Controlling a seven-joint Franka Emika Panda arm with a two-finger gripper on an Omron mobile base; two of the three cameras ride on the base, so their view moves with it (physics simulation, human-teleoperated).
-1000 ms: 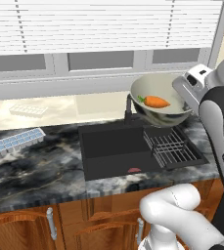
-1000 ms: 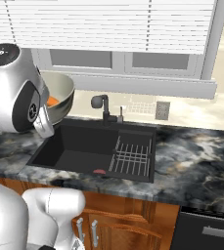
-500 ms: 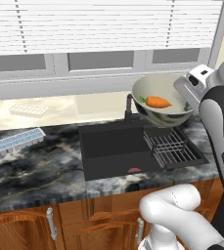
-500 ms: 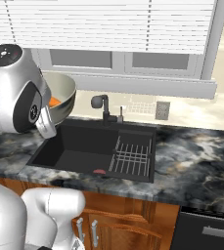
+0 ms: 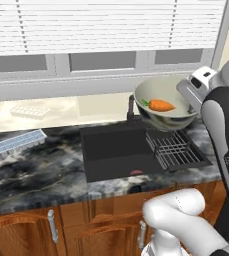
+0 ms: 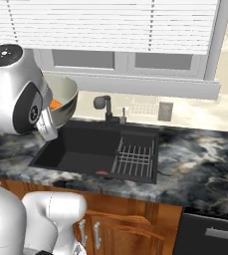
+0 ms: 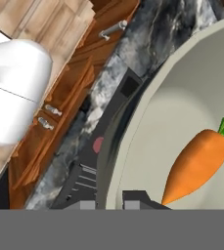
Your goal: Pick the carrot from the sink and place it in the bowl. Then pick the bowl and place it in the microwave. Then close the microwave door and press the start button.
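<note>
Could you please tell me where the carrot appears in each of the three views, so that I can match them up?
Left base view: the carrot lies inside the raised bowl, upper right, above the sink.
Right base view: an orange sliver in the bowl at left, beside the arm.
Hand view: lower right, on the bowl's floor.
Shared landmark: the sink's wire rack.

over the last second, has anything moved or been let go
Nothing visibly changed. The gripper holds the bowl by its rim above the sink, carrot inside it, as before. The small reddish item lies on the sink floor where it was.
</note>
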